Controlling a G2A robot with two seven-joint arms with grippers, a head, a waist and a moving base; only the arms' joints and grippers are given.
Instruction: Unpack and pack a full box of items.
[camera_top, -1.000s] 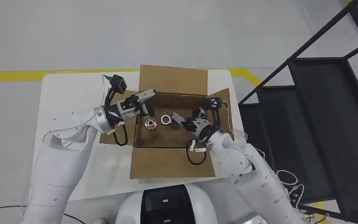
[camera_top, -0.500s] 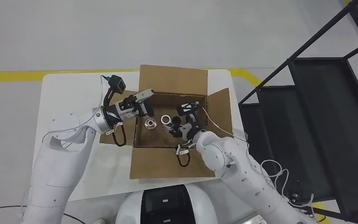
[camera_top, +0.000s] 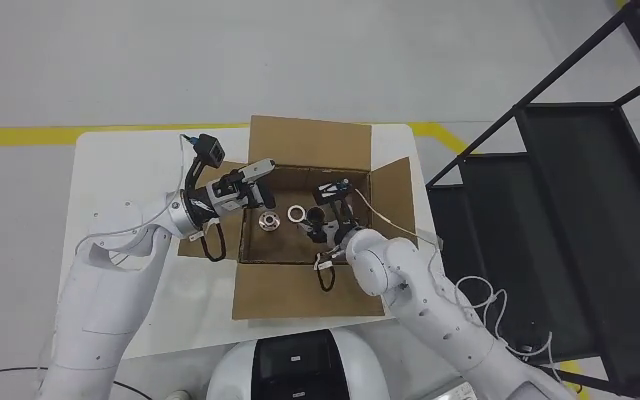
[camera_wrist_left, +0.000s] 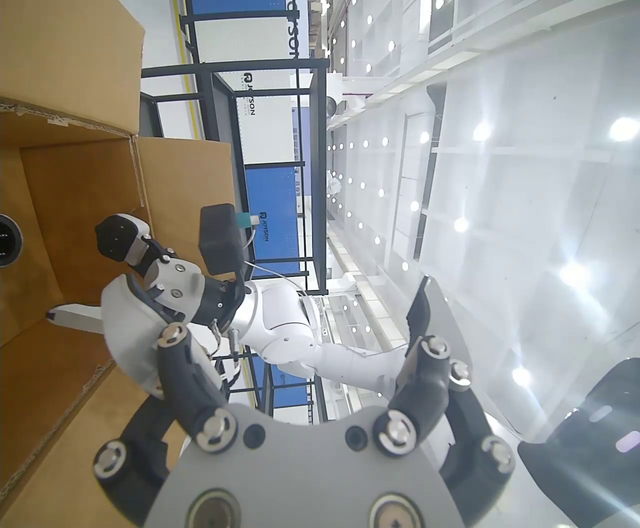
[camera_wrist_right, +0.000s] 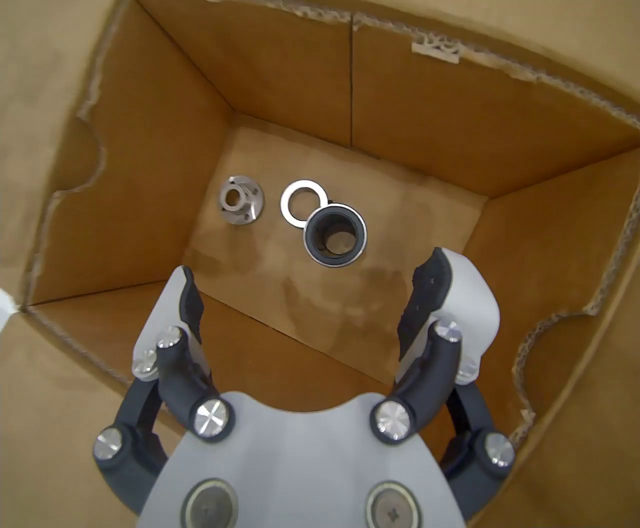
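While left claw (camera_top: 262, 178) stays put, spread, right claw (camera_wrist_right: 310, 272), likewise spread, swung inward over box (camera_top: 300, 142).

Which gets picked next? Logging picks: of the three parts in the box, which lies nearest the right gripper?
The black-lined ring, straight ahead of the right gripper, whose jaws are open. It lies against the flat washer; the flanged hub lies farthest off.

Left claw (camera_wrist_left: 270, 292) spread wide, cardboard box (camera_wrist_left: 75, 200) beside
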